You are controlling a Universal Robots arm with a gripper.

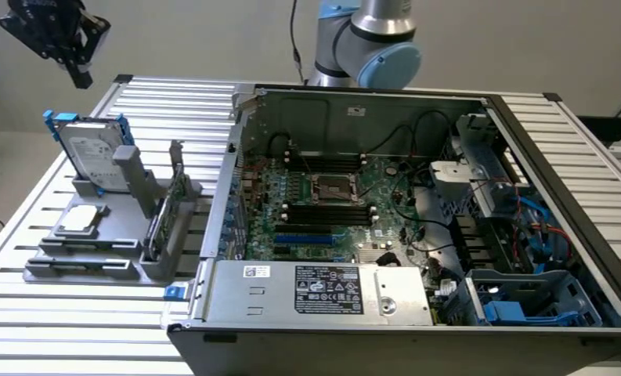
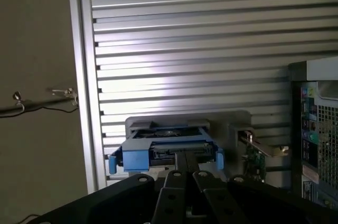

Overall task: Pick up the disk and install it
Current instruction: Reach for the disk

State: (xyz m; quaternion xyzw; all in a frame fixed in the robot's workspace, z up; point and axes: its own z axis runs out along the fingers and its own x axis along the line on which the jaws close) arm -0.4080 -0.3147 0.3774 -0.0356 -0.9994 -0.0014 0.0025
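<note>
The disk (image 1: 88, 151) stands upright on its edge in a grey holder (image 1: 101, 254) at the exterior view's left, a silver drive with a white label and blue rails. My gripper (image 1: 79, 77) hangs high above it, well apart, holding nothing. In the wrist view the disk (image 2: 166, 152) is seen from above, its blue frame just beyond my gripper (image 2: 185, 170), whose fingers are shut together.
A small silver processor chip lies in the same holder and a green circuit card (image 1: 170, 205) stands beside it. The open computer case (image 1: 394, 102) takes up the middle and right, with a blue drive bay (image 1: 519, 309) at its near right corner. All rest on a slatted metal table (image 1: 38, 321).
</note>
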